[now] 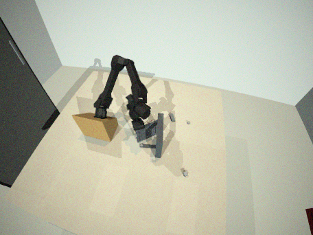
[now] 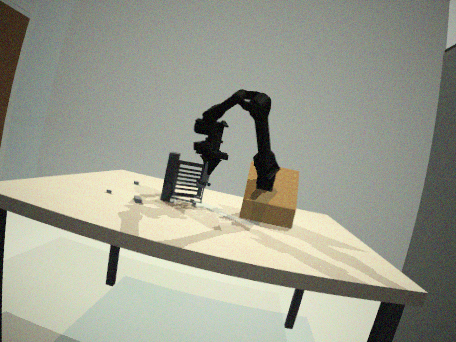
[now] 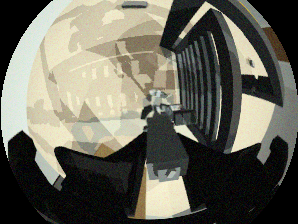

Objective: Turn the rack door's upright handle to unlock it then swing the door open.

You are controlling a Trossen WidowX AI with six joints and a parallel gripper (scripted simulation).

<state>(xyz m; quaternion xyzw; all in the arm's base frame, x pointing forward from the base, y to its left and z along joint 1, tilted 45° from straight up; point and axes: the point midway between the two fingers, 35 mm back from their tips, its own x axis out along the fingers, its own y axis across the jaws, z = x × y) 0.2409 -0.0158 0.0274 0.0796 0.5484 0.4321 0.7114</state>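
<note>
The rack's dark frame (image 1: 159, 137) (image 2: 171, 179) (image 3: 260, 87) stands upright on the table. Its slatted door (image 1: 148, 132) (image 3: 228, 82) is swung out from the frame towards the arm's base side, well open; the exact angle cannot be told. My gripper (image 1: 141, 132) (image 2: 208, 176) (image 3: 160, 136) is at the door's free edge, pointing down. It is shut on the dark upright handle (image 3: 166, 137), which lies between the two fingers in the wrist view. The fingers hide part of the handle, and its turn relative to the door is hard to tell.
An orange box (image 1: 94, 128) (image 2: 270, 212) stands at the arm's base. Beyond the frame lie a dark small block (image 1: 172, 117), a tiny pale piece (image 1: 188, 122) and a small grey piece (image 1: 184, 172). The tabletop's edge (image 2: 210, 261) shows in the exterior view.
</note>
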